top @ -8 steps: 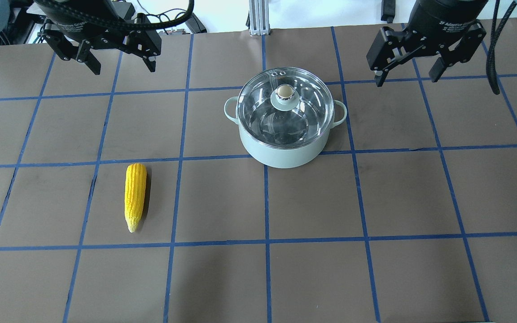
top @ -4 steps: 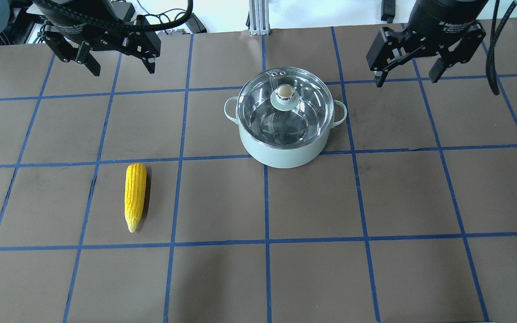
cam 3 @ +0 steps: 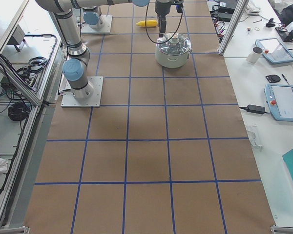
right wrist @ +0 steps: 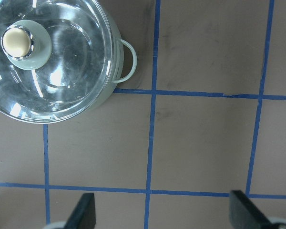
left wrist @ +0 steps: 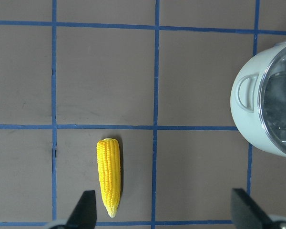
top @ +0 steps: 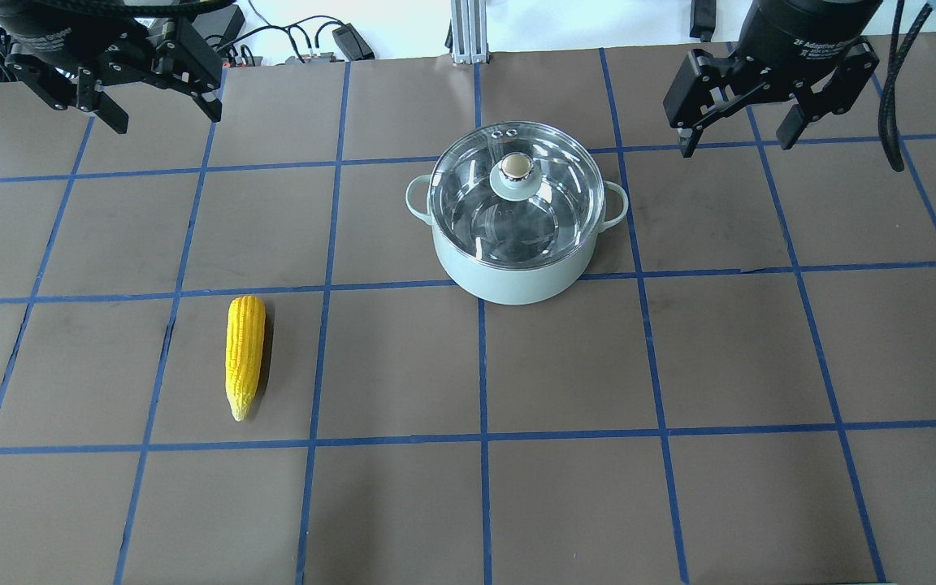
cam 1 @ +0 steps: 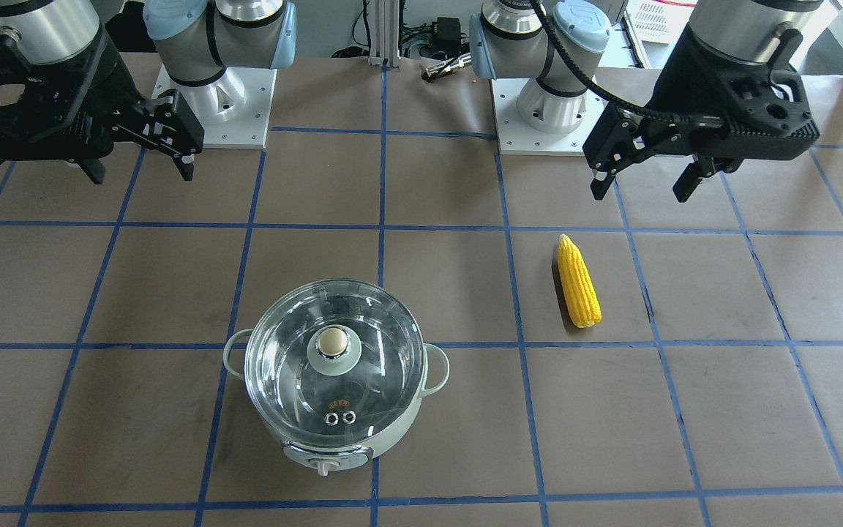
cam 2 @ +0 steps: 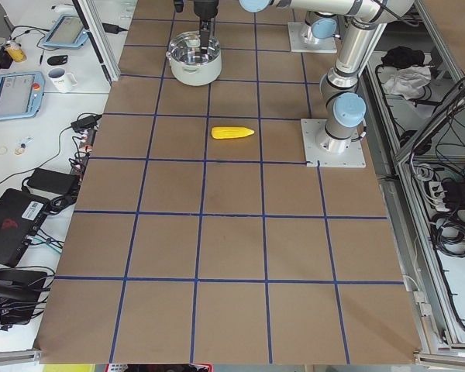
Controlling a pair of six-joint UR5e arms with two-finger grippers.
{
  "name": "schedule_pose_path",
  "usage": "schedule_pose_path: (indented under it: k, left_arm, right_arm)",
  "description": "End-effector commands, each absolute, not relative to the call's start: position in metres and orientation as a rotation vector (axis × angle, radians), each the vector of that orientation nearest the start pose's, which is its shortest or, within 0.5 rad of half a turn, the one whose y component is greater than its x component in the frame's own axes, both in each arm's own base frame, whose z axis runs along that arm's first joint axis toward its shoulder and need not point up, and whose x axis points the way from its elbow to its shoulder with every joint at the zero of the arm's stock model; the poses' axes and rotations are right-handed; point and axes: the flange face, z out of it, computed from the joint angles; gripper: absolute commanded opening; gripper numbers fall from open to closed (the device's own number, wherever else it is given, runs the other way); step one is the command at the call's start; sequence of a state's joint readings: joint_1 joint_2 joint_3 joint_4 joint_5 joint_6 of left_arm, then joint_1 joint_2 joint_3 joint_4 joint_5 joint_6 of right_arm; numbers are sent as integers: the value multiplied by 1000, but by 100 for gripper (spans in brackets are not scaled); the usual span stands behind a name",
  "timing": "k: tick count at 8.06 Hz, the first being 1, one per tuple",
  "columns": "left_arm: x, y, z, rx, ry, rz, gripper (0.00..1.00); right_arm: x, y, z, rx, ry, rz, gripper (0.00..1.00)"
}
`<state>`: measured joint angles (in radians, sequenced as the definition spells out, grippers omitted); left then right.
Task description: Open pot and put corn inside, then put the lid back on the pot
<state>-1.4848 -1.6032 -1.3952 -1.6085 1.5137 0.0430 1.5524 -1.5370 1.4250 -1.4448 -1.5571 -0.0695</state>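
Note:
The mint-green pot (top: 517, 276) stands at the table's far middle with the glass lid (top: 468, 203) closed on it, beige knob (top: 515, 168) on top. The yellow corn (top: 244, 356) lies on the table to the near left, point toward me. My left gripper (top: 166, 118) is open and empty, high at the far left, well behind the corn. My right gripper (top: 734, 145) is open and empty, high to the right of the pot. The left wrist view shows the corn (left wrist: 109, 174) and the pot's side (left wrist: 250, 119). The right wrist view shows the lid (right wrist: 71, 71).
The table is brown with a blue tape grid. The two arm bases (cam 1: 209, 110) (cam 1: 549, 110) are bolted at the robot's side. A side bench with tablets (cam 3: 283, 100) and a mug (cam 3: 256, 54) runs beyond the far edge.
My left gripper has moved to the left and slightly away from the table's middle. The right gripper, pot, lid and corn have not moved.

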Motion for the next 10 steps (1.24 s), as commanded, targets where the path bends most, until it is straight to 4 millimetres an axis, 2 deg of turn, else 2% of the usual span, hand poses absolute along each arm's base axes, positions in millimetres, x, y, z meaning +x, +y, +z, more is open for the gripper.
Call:
schedule_pose_path:
  k: [1,2,3,5,6,7,8,10]
  left_arm:
    - [-66,-527,549,-52,3184,-140,100]
    - [-48,-527,537,-95,3162,-94,100]
    - [-19,-525,511,-172,3125,-3,100]
    - [15,-519,459,-278,3132,145,100]
    - [22,-522,443,-295,3129,120,100]
    - [26,-524,415,-293,3128,108,100]
    - [27,-528,380,-288,3130,119,100]
    - [24,-532,330,-288,3139,255,100]
  right_arm:
    - [125,-505,529,-79,3129,23,100]
    - [125,-505,529,-79,3128,23,100]
    - [125,-506,529,-79,3127,26,100]
    - [125,-506,529,-81,3129,26,100]
    - [125,-506,529,-81,3127,26,100]
    - [125,-506,529,-81,3126,25,100]
    - [125,-506,529,-86,3126,25,100]
    - [125,-511,520,-70,3129,-13,100]
